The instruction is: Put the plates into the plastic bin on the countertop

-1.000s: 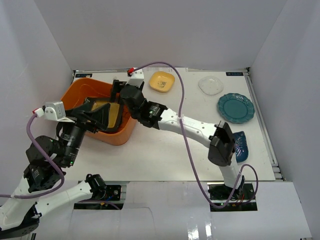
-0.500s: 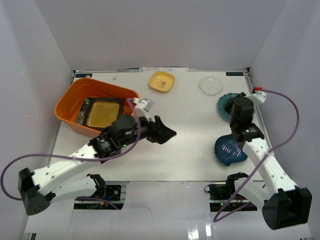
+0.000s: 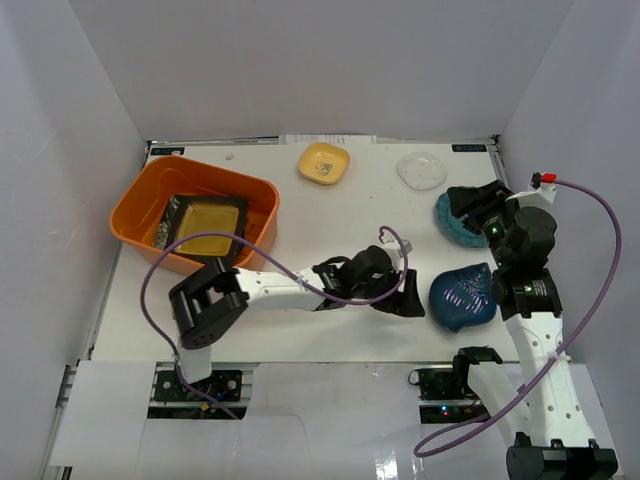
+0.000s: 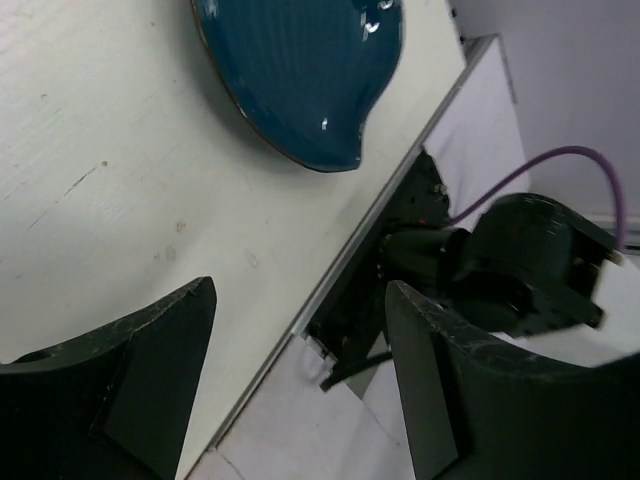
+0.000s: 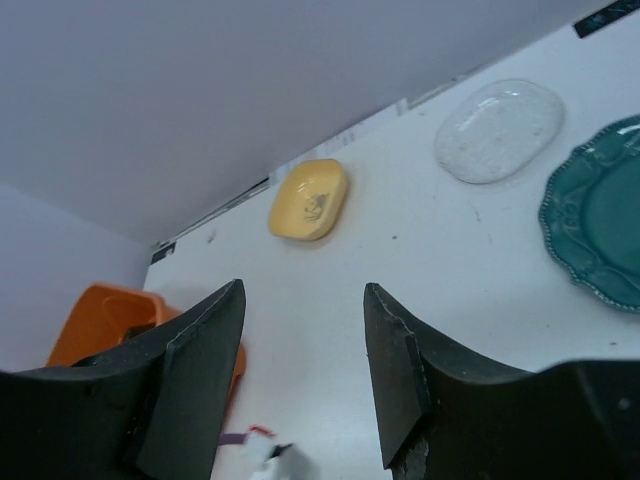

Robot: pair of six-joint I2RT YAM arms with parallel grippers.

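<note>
In the orange plastic bin (image 3: 212,181), a black-rimmed mustard square plate (image 3: 208,225)

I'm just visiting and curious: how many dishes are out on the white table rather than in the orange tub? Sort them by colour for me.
Yellow dish: 1
Clear dish: 1
Teal plate: 1
Blue plate: 1
Total: 4
</note>
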